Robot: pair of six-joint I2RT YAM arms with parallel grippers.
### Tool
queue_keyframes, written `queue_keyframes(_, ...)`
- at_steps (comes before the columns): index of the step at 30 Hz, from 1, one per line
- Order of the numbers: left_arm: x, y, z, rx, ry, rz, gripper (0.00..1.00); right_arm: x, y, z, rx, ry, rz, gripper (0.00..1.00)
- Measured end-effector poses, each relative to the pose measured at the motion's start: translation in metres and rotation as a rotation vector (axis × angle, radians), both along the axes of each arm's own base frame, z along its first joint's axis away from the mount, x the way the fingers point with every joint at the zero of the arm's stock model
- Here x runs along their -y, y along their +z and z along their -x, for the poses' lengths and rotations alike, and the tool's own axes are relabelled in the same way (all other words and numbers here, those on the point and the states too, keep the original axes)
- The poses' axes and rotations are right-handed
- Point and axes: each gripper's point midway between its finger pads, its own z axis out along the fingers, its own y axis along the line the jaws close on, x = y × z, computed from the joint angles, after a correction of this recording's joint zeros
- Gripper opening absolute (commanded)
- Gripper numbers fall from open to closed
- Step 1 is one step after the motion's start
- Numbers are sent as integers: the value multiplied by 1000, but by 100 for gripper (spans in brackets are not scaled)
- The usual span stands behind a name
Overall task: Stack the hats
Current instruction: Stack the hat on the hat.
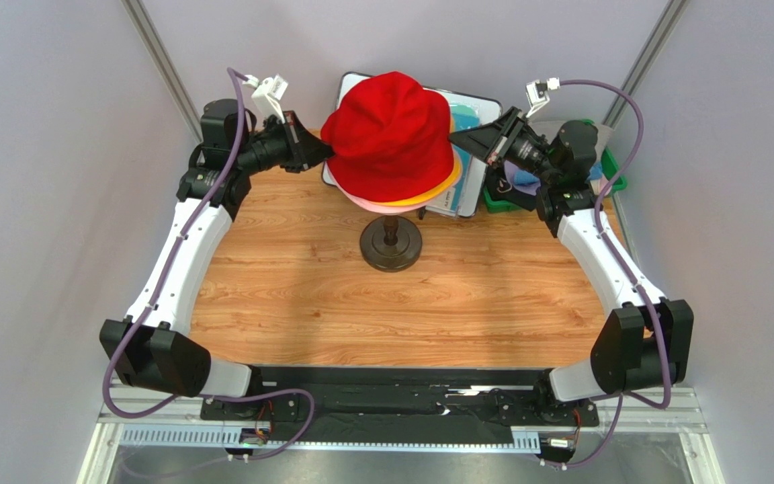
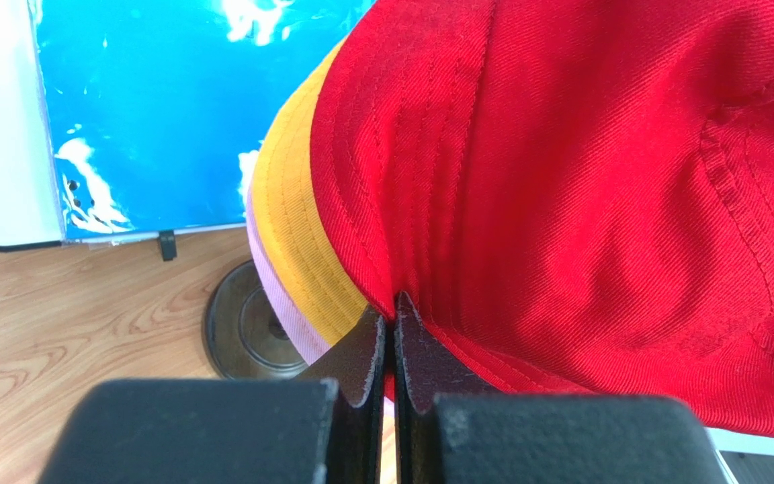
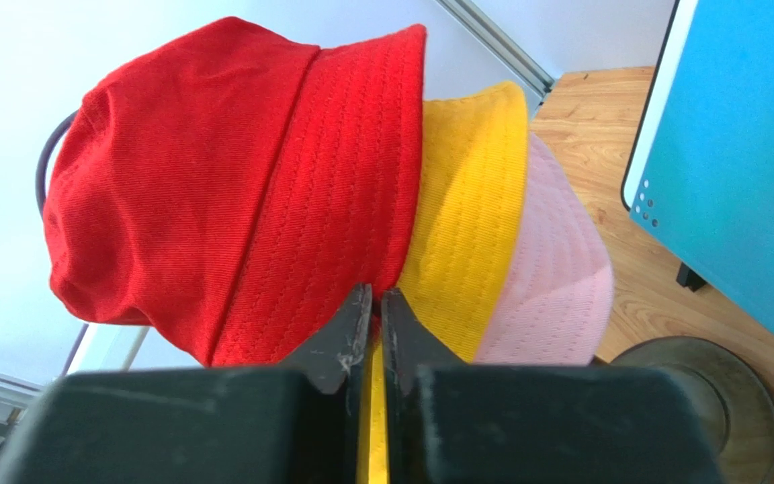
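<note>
Red hat (image 1: 391, 126) crown-up over orange-yellow hat (image 3: 462, 222); left pincer (image 2: 393, 308) and right pincer (image 3: 376, 300) clamp its brim.

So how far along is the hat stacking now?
Done: pink hat and orange-yellow hat sit stacked. In hand: red hat on top, its brim pinched by left gripper and right gripper. Remaining: letting go, plus blue cloth, possibly hats, in the green bin.

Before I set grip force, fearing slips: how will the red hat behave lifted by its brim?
Probably floppy: the red hat is stitched cloth, its crown dented. Likely light: the left gripper pinches only its brim edge. Woven texture should resist slipping.
</note>
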Motion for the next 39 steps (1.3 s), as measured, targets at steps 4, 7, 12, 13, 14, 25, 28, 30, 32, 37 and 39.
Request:
queue_keyframes(4, -1, 0, 0, 2, 2, 0, 0, 1, -4, -4, -15, -15, 4, 0)
queue_keyframes(7, -1, -2, 2, 5, 5, 1, 0, 6, -10, -10, -35, -67, 27, 0)
queue_keyframes(12, -4, -5, 4, 12, 10, 12, 0, 11, -49, -16, -131, -113, 75, 0)
queue_keyframes(13, -4, -5, 4, 14, 10, 17, 0, 11, -59, -16, -157, -116, 84, 0)
queue_keyframes(14, -4, -5, 5, 14, 9, 23, 0, 12, -71, -15, -184, -118, 94, 0)
queue_keyframes(25, -2, -5, 29, 14, -28, 86, 0, 29, -55, 8, -148, -162, 98, 52)
queue_keyframes(28, -3, -3, 23, -9, -27, 83, 0, 35, -21, 7, -46, -167, 71, 65)
queue_keyframes(30, -1, 0, 14, -25, -29, 77, 0, 32, 1, 6, 24, -135, 41, 68)
queue_keyframes(32, 0, 4, 0, -32, -26, 68, 0, 26, 12, 4, 67, -92, 15, 68)
queue_keyframes(37, -1, 1, -26, -55, -13, 60, 0, 13, 7, -9, 54, 9, -49, 68)
queue_keyframes(39, -1, 1, -28, -55, -17, 61, 0, 7, -1, -13, 24, 41, -70, 66)
